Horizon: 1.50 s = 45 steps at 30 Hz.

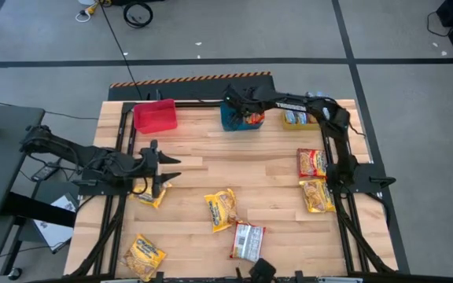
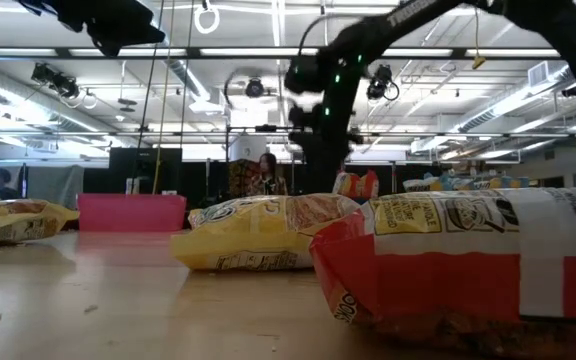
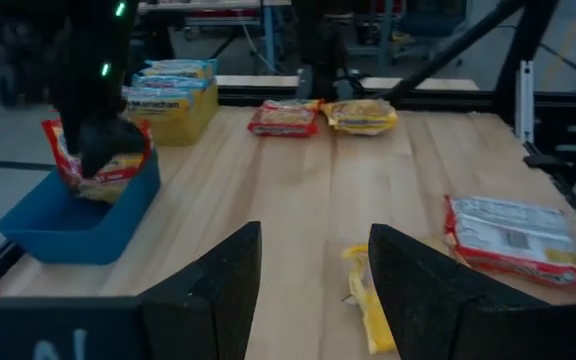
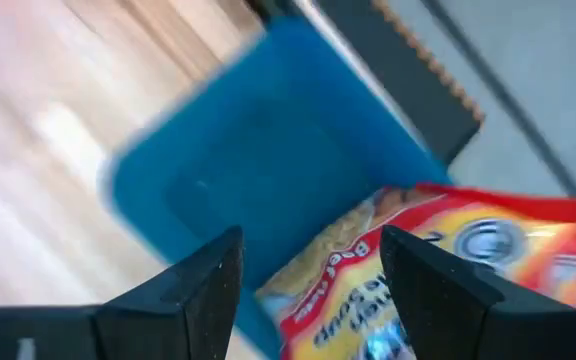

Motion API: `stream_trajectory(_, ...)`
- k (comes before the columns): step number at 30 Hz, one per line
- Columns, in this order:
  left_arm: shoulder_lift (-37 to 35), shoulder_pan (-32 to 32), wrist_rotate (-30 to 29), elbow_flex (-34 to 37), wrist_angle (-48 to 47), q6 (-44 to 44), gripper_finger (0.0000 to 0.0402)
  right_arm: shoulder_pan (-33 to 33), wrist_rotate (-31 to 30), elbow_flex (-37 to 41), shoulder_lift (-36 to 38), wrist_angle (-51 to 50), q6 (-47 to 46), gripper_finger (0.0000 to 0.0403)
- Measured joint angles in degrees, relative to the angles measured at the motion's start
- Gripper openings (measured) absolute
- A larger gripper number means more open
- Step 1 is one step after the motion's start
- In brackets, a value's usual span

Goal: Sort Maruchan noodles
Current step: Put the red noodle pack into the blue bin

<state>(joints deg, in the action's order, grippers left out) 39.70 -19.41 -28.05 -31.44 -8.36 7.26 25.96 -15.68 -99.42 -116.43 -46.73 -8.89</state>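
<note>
The right gripper [image 1: 246,110] hangs over the blue bin [image 1: 233,120] at about 12 o'clock on the desk [image 1: 242,169], its fingers spread wide. A red packet [image 4: 448,270] lies partly in that bin, leaning on the wall, free between the open fingers rather than clamped. So the step in hand looks like a drop-off into the blue bin, the release just made.

The left gripper [image 1: 163,169] waits near 9 o'clock, fingers apart and empty, a yellow packet [image 1: 149,192] just beside it on the desk.

The rest of the noodles are unsorted: a yellow packet [image 1: 221,209] and a red-and-silver packet [image 1: 248,240] around 6 o'clock, another yellow packet [image 1: 145,255] at 7 o'clock, a red one [image 1: 311,163] and a yellow one [image 1: 316,195] near 3 o'clock. The yellow bin [image 1: 299,119] at 1 o'clock already holds pale packets; the red bin [image 1: 155,115] at 11 o'clock looks unfilled.

Next, the right arm should lift clear of the bin wall, then reach for the nearest packets at 3 o'clock, coming down flat so the crinkly plastic does not slip.
</note>
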Motion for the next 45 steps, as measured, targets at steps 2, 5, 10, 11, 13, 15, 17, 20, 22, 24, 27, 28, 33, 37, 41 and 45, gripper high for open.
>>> stream_trajectory(2,1.5,0.8,0.0,0.0,1.3,0.0,0.0189,-1.7,-0.1,0.0,3.0,0.4,1.2,0.0240)
stream_trajectory(5,3.0,1.5,-0.1,0.0,2.5,0.5,0.0189,-5.4,-0.7,1.7,8.6,1.2,1.8,0.0240)
stream_trajectory(10,4.3,1.6,0.0,0.0,2.2,1.1,0.0189,-15.7,-7.9,11.5,20.5,2.2,0.4,0.0240)
stream_trajectory(11,4.3,1.6,0.2,0.0,2.2,1.1,0.0189,-18.3,-9.5,14.4,22.9,2.2,-1.2,0.0240)
stream_trajectory(13,4.5,1.6,0.3,0.0,2.5,1.0,0.0189,-23.8,-11.6,20.1,27.8,1.7,-5.3,0.0240)
stream_trajectory(15,4.6,1.6,0.7,0.0,2.2,0.2,0.0189,-29.0,-11.7,25.5,32.4,1.2,-11.4,0.0240)
stream_trajectory(17,4.6,1.6,1.3,0.0,2.3,-0.5,0.0189,-33.7,-11.4,30.2,36.1,-0.6,-19.5,0.0240)
stream_trajectory(20,4.6,1.5,1.6,0.0,2.2,-0.8,0.0189,-39.4,-11.1,36.0,40.2,-6.1,-32.5,0.0240)
stream_trajectory(22,4.6,1.6,1.6,0.0,2.2,-0.8,0.0189,-41.9,-10.1,39.0,42.2,-11.4,-40.8,0.0240)
stream_trajectory(24,4.6,1.6,1.6,0.0,2.2,-0.7,0.0189,-43.4,-8.0,42.3,43.4,-17.3,-47.6,0.0240)
stream_trajectory(27,4.6,1.6,1.6,0.0,2.2,-0.5,0.0189,-44.1,-3.0,46.1,44.8,-25.1,-54.0,0.0240)
stream_trajectory(28,4.6,1.6,1.6,0.0,2.2,-0.5,0.0189,-43.9,-1.1,47.1,44.9,-27.6,-55.4,0.0240)
stream_trajectory(33,4.6,1.6,0.1,0.0,2.2,-0.4,0.0189,-41.5,3.0,51.2,45.1,-35.3,-60.2,0.0240)
stream_trajectory(37,4.6,1.6,-0.2,0.0,2.2,-0.2,0.0189,-37.7,3.2,55.1,44.8,-29.8,-56.8,0.0238)
stream_trajectory(41,4.6,1.6,-0.2,0.0,3.0,0.0,0.0189,-32.7,2.6,55.0,42.1,-25.4,-52.4,0.0228)
stream_trajectory(45,4.6,1.6,-0.2,0.0,3.6,1.6,0.0189,-28.1,1.7,55.0,38.0,-22.7,-47.5,0.0219)
